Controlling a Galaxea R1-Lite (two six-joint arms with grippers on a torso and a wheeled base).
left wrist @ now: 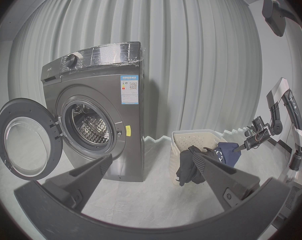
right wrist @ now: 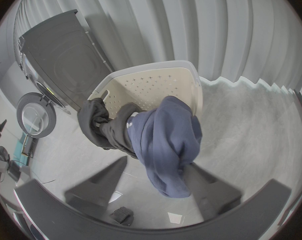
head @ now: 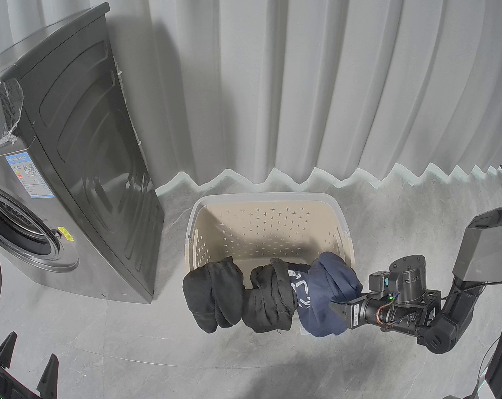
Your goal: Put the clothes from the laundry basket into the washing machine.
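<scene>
A soft, crumpled navy top [head: 328, 292] and black bundles [head: 245, 297] hung over the near rim of the perforated beige basket [head: 267, 228], at 3 o'clock of the smooth grey washer [head: 68, 167]. The right gripper [head: 338, 309] had its jaws spread, one finger buried in navy folds. The left gripper [left wrist: 151, 157] gaped empty.

Matt perforated plastic laundry basket [head: 267, 198], soft cloth clothes [head: 270, 303], satin grey metal washing machine [head: 90, 156].

left gripper [head: 30, 347] held low at near left, jaws spread apart | right arm bent at elbow, right gripper [left wrist: 239, 147] pointed leftward, tilted steeply down
</scene>
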